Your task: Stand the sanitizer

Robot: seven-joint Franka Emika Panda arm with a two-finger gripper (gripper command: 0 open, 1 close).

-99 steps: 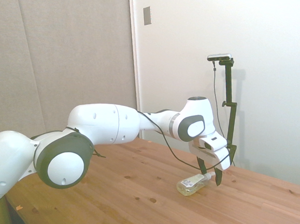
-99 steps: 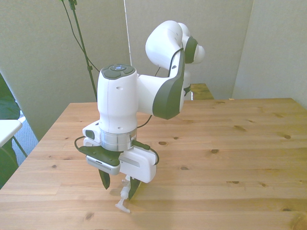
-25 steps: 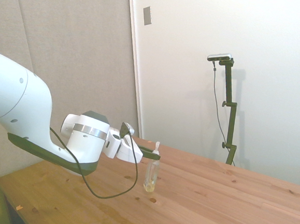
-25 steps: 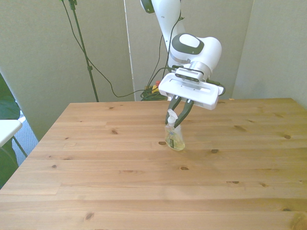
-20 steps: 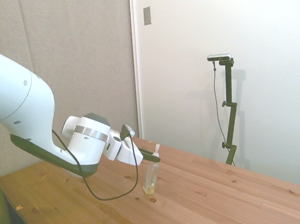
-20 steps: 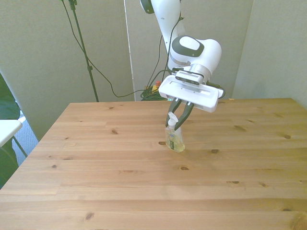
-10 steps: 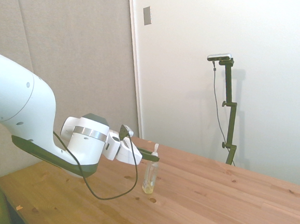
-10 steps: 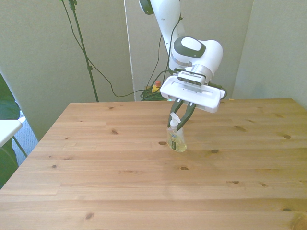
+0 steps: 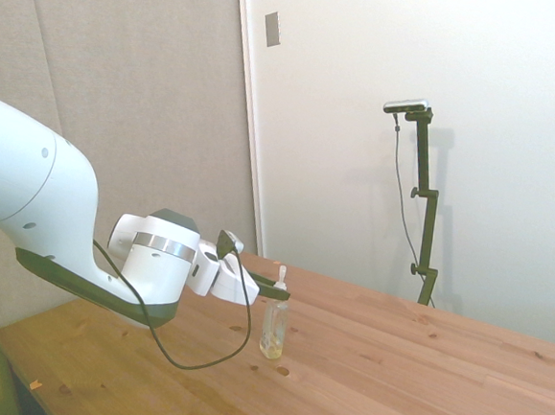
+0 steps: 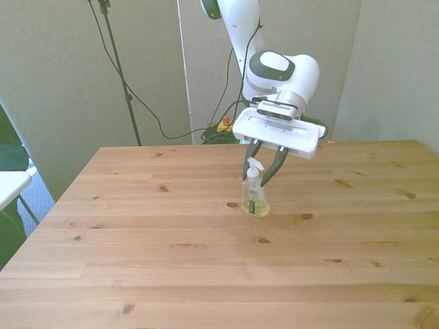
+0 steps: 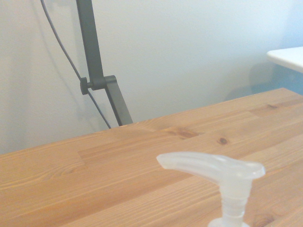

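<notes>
Pale wall panels and a white door are seen behind a wooden surface (image 10: 137,260) of knotty planks. On it the sanitizer (image 10: 254,194) is seen standing upright, its base on the wood, in the far half of the surface and roughly midway between the side edges. Yellowish liquid fills the lower part of the clear bottle, and a label faces the front camera. In the side view the sanitizer (image 9: 273,327) is seen with its white pump top uppermost, beside a dark knot in the wood.

The gripper (image 10: 263,168) is held at the level of the bottle's neck and pump. Its dark fingers (image 10: 278,166) are slightly apart, one on each side of the pump, close to the bottle's neck. In the side view the gripper (image 9: 277,287) reaches in horizontally at pump height from the white arm (image 9: 27,207), under which a black cable (image 9: 199,350) hangs in a loop above the wood.

From the wrist camera the pump top of the sanitizer (image 11: 213,168) is seen close, blurred, with bare planks beyond it.

No other object is seen lying on the planks near the bottle. Past the surface's far edge a bundle of coloured cables (image 10: 221,127) is seen, and at the front view's left a white corner of another piece of furniture (image 10: 10,184) is visible.
</notes>
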